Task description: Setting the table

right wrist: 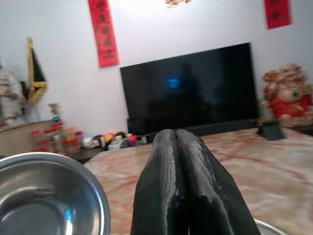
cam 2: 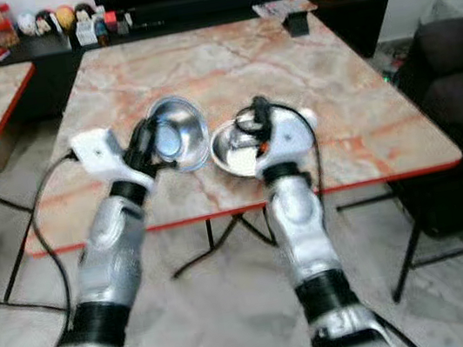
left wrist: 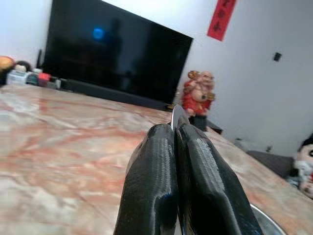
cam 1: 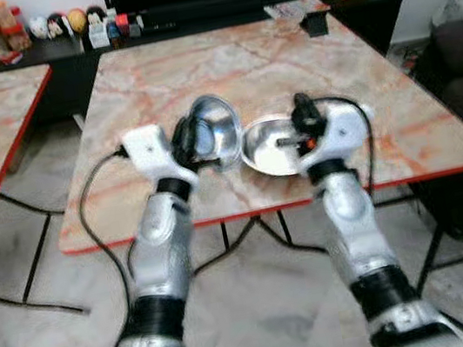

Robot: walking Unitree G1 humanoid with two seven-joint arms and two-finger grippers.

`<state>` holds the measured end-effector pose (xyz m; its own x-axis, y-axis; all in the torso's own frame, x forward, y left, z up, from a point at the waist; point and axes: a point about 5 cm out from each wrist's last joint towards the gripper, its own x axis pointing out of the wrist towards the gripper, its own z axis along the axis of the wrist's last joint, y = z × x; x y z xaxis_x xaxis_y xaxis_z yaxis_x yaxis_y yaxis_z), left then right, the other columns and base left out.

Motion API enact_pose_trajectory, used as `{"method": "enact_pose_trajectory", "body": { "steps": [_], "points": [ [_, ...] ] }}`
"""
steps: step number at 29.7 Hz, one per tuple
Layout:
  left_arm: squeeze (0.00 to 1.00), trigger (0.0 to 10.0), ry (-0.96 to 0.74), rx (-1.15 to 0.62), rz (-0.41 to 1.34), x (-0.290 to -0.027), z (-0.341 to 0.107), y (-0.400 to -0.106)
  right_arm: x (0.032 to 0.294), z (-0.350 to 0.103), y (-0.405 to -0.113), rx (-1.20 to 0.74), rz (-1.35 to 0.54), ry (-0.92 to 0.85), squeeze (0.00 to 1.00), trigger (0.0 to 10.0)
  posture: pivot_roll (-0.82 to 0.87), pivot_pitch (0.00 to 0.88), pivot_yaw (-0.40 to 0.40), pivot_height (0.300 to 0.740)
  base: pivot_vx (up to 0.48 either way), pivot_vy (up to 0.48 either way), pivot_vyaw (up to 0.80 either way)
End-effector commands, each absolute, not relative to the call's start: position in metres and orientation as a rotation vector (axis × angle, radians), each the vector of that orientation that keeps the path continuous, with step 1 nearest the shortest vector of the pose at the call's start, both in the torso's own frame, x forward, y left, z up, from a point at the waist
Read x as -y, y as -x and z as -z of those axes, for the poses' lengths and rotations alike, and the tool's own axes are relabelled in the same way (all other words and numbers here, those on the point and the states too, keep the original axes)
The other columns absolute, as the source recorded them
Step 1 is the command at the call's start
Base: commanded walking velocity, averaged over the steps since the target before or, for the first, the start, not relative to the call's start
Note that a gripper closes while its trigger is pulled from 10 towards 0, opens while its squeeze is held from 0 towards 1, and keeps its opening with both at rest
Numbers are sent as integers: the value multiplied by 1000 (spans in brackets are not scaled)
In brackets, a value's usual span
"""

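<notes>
The left gripper (cam 1: 194, 141) was clamped on the rim of a steel bowl (cam 1: 214, 129), holding it tipped on edge above the near part of the marble table (cam 1: 284, 59), its hollow facing back toward the robot. Just to the right of it, the right gripper (cam 1: 304, 118) sat over a second steel bowl (cam 1: 269, 146) that lay flat on the tabletop, close to the near edge; from this eye view I could not tell whether those fingers pinched the bowl's rim or merely rested against it.

The right eye view gave the same arrangement: the tilted bowl in the left gripper almost touching the flat bowl beside it, and both well short of the television stand (cam 2: 188, 13) beyond the far edge.

In the left wrist view, the two black fingers (left wrist: 151, 186) were pressed nearly together with a thin bright metal edge rising between them, the rim of the held bowl. Ahead of them lay open tabletop, then the dark television (left wrist: 112, 58) and a red figurine (left wrist: 198, 93).

In the right wrist view, the fingers (right wrist: 164, 191) were closed flat against each other with nothing visible between them; the tilted bowl stood close alongside.

The grip on the left was a thin pinch on smooth metal, so the bowl could probably pivot or slip out as it was lowered. With the two bowls so close, I judged a clash of rims likely, which might shove the flat bowl toward the near edge.
</notes>
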<state>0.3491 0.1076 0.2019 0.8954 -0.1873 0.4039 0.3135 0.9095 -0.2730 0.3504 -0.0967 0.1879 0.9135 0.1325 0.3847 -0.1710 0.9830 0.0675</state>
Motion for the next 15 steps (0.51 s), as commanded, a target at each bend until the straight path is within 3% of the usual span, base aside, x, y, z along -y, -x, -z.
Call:
{"method": "enact_pose_trajectory", "body": {
  "steps": [1, 15],
  "points": [
    [0, 10000, 338, 394, 291, -99, -205, -348, 100, -193, -351, 411, -153, -96, 0, 10000, -9, 81, 7, 740, 375, 0, 0],
    [0, 10000, 338, 397, 286, -100, -204, -347, 98, -193, -351, 408, -171, -91, 0, 10000, -9, 53, -1, 740, 382, 0, 0]
  ]
}}
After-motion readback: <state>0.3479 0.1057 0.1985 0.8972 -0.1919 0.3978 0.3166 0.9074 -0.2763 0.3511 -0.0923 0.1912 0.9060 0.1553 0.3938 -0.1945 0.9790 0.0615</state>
